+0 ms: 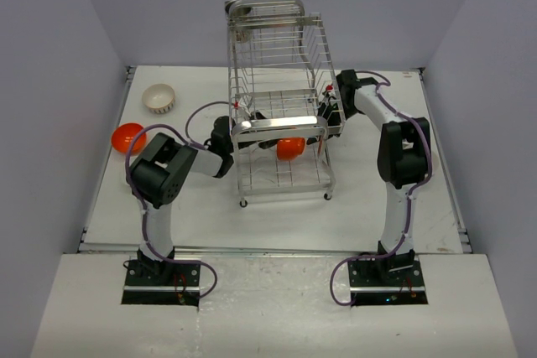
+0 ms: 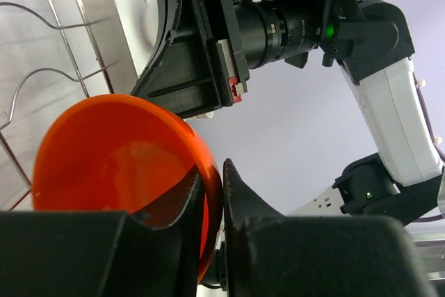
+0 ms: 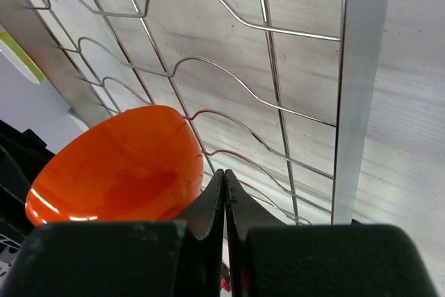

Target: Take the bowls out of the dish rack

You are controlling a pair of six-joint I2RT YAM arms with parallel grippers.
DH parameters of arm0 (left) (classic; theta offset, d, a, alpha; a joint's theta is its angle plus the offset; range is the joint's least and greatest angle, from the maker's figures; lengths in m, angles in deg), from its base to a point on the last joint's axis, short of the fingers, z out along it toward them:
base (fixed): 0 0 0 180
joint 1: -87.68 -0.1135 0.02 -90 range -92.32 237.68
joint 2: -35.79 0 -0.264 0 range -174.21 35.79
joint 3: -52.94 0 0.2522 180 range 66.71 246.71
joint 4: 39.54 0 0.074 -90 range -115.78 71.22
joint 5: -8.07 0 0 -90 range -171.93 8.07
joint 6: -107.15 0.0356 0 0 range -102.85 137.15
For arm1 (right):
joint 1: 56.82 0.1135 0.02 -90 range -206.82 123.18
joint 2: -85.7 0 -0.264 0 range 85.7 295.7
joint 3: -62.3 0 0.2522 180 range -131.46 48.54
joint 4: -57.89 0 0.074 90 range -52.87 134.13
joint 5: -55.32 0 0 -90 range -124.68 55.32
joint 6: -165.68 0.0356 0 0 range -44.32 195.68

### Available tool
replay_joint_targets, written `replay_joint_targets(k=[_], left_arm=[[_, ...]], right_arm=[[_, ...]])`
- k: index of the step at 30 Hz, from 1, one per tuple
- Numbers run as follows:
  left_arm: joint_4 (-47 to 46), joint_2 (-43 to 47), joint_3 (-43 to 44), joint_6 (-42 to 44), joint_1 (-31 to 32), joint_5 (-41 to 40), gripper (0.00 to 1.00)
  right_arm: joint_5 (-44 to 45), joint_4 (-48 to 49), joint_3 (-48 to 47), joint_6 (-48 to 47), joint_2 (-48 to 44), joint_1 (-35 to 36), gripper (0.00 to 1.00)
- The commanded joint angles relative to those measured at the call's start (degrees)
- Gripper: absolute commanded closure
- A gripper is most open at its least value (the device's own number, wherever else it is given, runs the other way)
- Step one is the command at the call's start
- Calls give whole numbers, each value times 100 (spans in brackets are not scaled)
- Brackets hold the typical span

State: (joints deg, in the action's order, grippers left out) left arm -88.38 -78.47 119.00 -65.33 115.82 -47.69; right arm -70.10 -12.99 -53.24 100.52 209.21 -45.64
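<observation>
The chrome wire dish rack (image 1: 277,64) stands mid-table. An orange bowl (image 1: 290,148) sits on its lower tier. My left gripper (image 2: 221,172) reaches in from the left and is shut on this orange bowl (image 2: 111,151), with one finger inside the rim and one outside. My right gripper (image 3: 224,175) reaches in from the right. It is shut with nothing between its fingers, just beside the bowl's outer wall (image 3: 118,165) and above the rack's wires (image 3: 278,102). On the table at the left lie another orange bowl (image 1: 128,137) and a white ribbed bowl (image 1: 159,98).
The rack's flat front bar (image 1: 281,126) crosses above both grippers. The right arm's camera and wrist (image 2: 278,26) hang close over the held bowl. Grey walls close in the table at the back and sides.
</observation>
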Motion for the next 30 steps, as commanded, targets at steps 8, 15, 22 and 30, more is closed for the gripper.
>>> replay_joint_targets(k=[8,15,22,30], left_arm=[[-727,87,35,-331,-37,100,100],[-113,500,150,-50,-186,180,100],[1539,1527,237,969,-747,416,100],[6491,2600,1703,3727,-1486,-387,100]], right_arm=[[35,96,26,56,-423,-2,100],[-35,105,44,91,-590,-19,100],[-150,272,229,162,-871,-37,100],[-141,289,325,126,-1214,-125,100]])
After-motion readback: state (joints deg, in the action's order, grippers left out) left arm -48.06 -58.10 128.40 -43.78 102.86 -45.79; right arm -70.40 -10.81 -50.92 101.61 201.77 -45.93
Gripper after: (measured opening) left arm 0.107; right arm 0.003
